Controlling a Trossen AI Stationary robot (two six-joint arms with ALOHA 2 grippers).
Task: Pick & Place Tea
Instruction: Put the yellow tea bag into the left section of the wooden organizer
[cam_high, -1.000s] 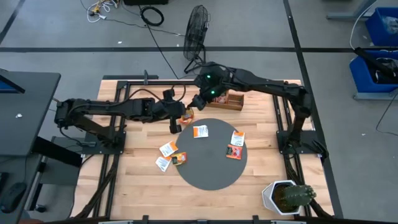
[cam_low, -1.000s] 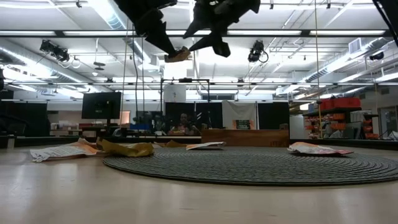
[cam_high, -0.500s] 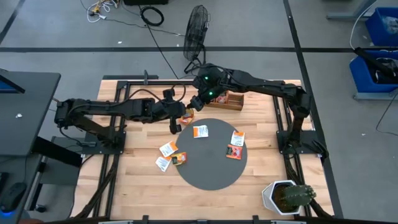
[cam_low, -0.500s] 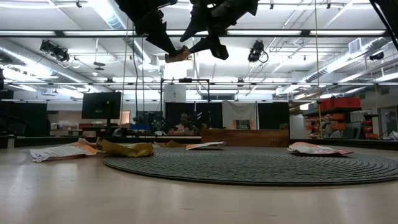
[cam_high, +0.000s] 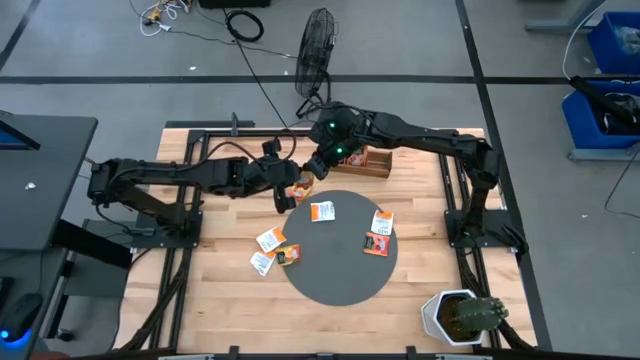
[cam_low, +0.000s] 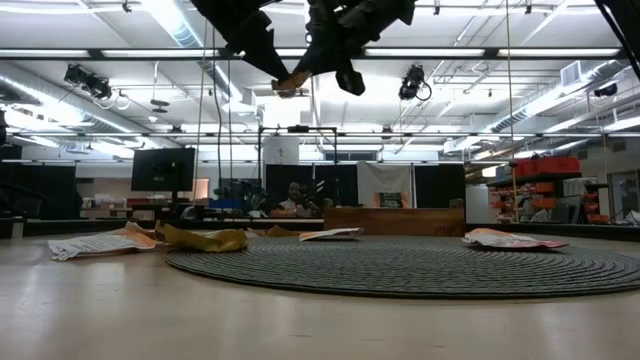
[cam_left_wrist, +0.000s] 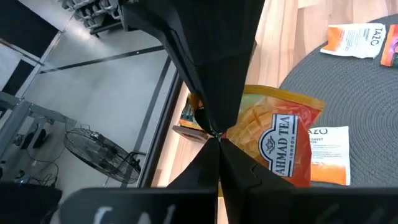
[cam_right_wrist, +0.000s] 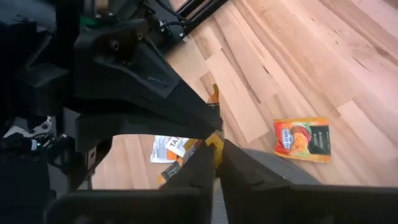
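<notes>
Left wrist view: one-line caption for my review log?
Left gripper and right gripper both pinch one orange tea sachet above the table.

Mat (cam_high: 340, 270) mid-worktop (cam_high: 230, 300) carrying three sachets (cam_high: 322, 211), three more just left of it, tray (cam_high: 372, 160) behind, plant (cam_high: 462, 316) at near-right corner.

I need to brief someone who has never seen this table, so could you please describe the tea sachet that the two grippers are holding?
Start at the round grey mat and go to its far edge, where both arms meet. There the left gripper and right gripper pinch one orange sachet in mid-air. It alone is off the table; the other sachets lie flat.
</notes>
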